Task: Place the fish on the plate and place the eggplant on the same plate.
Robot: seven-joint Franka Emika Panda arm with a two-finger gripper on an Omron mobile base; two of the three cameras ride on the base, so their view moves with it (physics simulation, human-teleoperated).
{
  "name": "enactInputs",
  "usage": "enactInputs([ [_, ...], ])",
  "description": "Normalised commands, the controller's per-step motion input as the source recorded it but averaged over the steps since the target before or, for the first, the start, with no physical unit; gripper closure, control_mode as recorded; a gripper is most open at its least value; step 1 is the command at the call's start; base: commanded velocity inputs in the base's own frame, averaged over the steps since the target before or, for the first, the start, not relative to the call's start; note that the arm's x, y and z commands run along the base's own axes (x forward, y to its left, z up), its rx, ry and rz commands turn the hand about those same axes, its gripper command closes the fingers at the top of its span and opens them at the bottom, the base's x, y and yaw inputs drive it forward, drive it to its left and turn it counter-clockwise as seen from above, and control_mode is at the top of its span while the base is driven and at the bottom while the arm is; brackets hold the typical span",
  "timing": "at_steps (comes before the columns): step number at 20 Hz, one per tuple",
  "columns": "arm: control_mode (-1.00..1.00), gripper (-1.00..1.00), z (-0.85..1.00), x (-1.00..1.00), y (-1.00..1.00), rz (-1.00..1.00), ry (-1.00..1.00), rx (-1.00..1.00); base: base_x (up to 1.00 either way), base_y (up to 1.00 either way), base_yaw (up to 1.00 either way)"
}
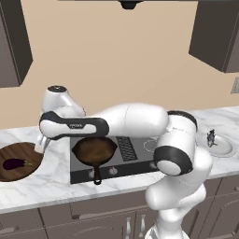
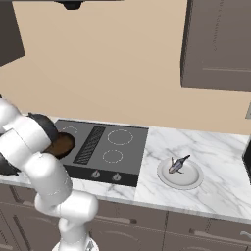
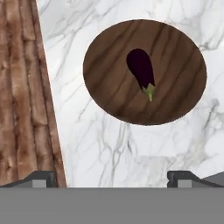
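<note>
Above the counter near the eggplant (image 3: 141, 67) on the round wooden board (image 3: 175, 100), hand (image 3: 112, 178) spread wide.

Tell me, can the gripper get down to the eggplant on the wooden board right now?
Probably yes. The eggplant lies alone on the round wooden board, nothing over or beside it, and the open gripper hangs above the counter near the board with bare marble between them.
</note>
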Motion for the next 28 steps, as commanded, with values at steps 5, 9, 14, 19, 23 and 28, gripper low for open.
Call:
enactInputs([
  [5,-1.00,-1.00,-0.20,0.11,0.56,-0.15,0.00,-0.02,0.00,0.00,0.00],
  [9,-1.00,-1.00,-0.26,0.13,0.52,-0.23,0.00,-0.07,0.00,0.00,0.00],
  [14,-1.00,-1.00,-0.18,0.16,0.52,-0.17,0.00,-0.07,0.00,0.00,0.00],
  [19,-1.00,-1.00,0.00,0.35,0.35,-0.05,0.10,-0.11,0.00,0.00,0.00],
  [23,-1.00,-1.00,0.00,0.38,0.23,0.00,0.18,-0.10,0.00,0.00,0.00],
  [28,-1.00,-1.00,-0.04,0.50,0.08,0.03,0.16,-0.09,0.00,0.00,0.00],
])
